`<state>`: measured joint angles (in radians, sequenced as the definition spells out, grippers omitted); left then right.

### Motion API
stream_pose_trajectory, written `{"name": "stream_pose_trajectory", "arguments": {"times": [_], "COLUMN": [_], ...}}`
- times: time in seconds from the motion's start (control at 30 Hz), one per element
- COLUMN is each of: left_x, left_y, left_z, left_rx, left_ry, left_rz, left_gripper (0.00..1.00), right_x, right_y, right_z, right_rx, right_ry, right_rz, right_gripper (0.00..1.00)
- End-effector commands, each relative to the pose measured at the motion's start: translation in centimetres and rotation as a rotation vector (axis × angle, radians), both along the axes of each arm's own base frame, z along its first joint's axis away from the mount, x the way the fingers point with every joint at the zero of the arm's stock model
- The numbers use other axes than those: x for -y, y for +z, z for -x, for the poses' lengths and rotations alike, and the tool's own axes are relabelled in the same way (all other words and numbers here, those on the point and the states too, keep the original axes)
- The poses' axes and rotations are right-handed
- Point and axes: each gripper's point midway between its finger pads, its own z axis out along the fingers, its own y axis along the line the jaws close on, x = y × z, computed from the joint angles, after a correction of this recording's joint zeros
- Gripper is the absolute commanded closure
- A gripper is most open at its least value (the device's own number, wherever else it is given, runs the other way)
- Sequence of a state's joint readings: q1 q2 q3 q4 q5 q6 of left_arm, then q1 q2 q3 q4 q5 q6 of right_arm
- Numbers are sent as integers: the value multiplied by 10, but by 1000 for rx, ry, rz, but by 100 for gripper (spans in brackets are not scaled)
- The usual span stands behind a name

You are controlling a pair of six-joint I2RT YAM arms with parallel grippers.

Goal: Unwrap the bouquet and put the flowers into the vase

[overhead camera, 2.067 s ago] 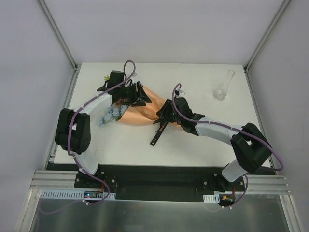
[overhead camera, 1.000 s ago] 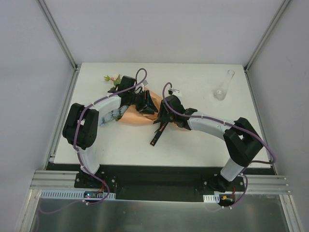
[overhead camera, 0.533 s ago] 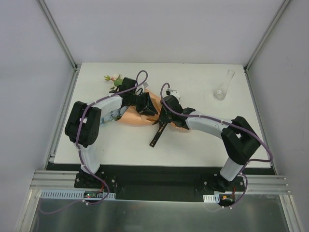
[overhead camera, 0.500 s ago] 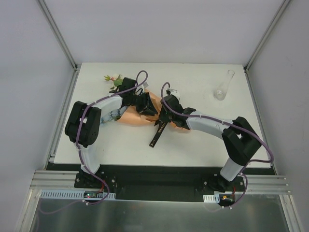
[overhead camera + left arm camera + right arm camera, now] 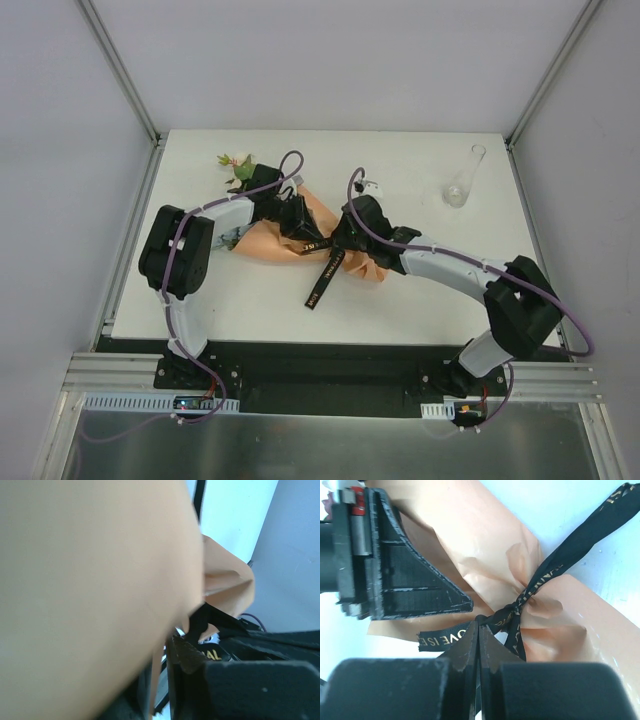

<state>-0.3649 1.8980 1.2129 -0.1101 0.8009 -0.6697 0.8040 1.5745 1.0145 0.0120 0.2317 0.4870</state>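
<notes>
The bouquet (image 5: 262,245) lies on its side left of centre, peach paper (image 5: 485,540) tied with a black gold-lettered ribbon (image 5: 555,567). The ribbon's long tail (image 5: 318,285) trails toward the near edge. A few flowers (image 5: 235,163) poke out behind the left arm; blue ones show below it. My right gripper (image 5: 479,625) is shut, pinching the ribbon right at its knot. My left gripper (image 5: 300,228) sits on the wrap beside the knot; in the left wrist view its jaws stand narrow with a paper (image 5: 90,580) edge between them. The clear vase (image 5: 462,182) stands far right.
The white table (image 5: 400,310) is fenced by metal frame rails at its left and right edges. The two gripper heads are close together over the knot, the left one's finger (image 5: 410,585) filling the right wrist view's upper left.
Both grippers have closed. The right one has barely moved, and a short lettered tail now shows at the knot. The paper has spread wider.
</notes>
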Motion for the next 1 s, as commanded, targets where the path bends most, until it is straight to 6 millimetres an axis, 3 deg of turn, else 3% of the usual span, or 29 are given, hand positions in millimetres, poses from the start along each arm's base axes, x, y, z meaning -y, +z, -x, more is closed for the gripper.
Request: {"name": "stream_pose_trajectory", "arguments": {"times": [0.0, 0.13, 0.2, 0.5, 0.7, 0.73, 0.8, 0.83, 0.97], "left_x": [-9, -13, -17, -19, -19, -19, -19, -18, -17], "left_y": [-17, -34, -45, -69, -74, -74, -73, -73, -68], "left_z": [-4, -1, 3, 4, 5, 4, 5, 5, 4], "left_rx": [-42, -85, -111, -153, -161, -161, -159, -155, -147], "left_ry": [44, 73, 86, 102, 102, 103, 102, 99, 98], "left_rz": [-30, -68, -92, -138, -146, -147, -147, -146, -140], "left_gripper": [89, 100, 100, 100, 100, 100, 100, 100, 100], "right_x": [0, 4, 5, 12, 34, 43, 56, 68, 100], "right_y": [40, 49, 54, 116, 191, 214, 239, 264, 309], "right_z": [-4, -7, -7, -1, 12, 18, 23, 30, 48], "right_rx": [87, 96, 96, 200, 326, 367, 419, 465, 563], "right_ry": [-22, -43, -50, -54, -48, -40, -48, -46, -65], "right_rz": [-76, -108, -142, -285, -319, -315, -303, -295, -259], "right_gripper": [99, 99, 99, 99, 99, 99, 99, 99, 99]}}
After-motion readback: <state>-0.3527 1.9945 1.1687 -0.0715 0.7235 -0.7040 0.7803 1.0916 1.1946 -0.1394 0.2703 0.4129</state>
